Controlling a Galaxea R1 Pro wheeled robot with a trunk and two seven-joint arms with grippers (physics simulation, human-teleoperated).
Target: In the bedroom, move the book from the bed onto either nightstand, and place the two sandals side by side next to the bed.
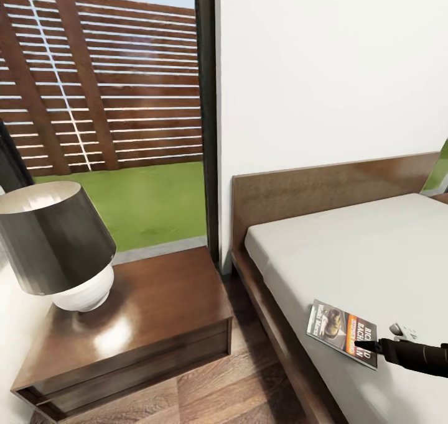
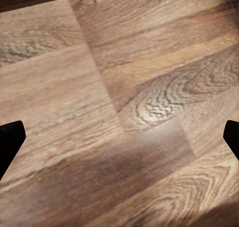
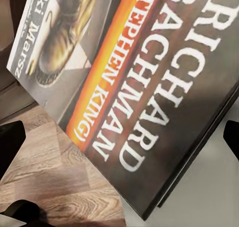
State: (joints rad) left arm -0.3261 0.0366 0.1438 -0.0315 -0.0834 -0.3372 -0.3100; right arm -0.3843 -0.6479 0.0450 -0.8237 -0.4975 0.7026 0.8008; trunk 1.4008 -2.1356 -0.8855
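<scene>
The book [image 1: 341, 332], dark with an orange band and "RICHARD BACHMAN" in white, lies on the bed [image 1: 367, 250] at the mattress edge nearest the nightstand [image 1: 149, 312]. My right gripper [image 1: 372, 346] reaches in from the right, its tip at the book's near edge. Close up in the right wrist view, the book [image 3: 149, 87] spans the space between the spread fingertips [image 3: 11, 142] of my open right gripper [image 3: 119, 147]. The left gripper [image 2: 119, 142] is open over bare wood floor. A sandal is partly in view on the floor, at the bottom left corner of the right wrist view.
A lamp [image 1: 59, 240] with a dark shade and white base stands on the left part of the nightstand. The right half of its glossy top is bare. A narrow strip of plank floor [image 1: 249, 380] separates nightstand and bed frame. A tall window [image 1: 112, 101] is behind.
</scene>
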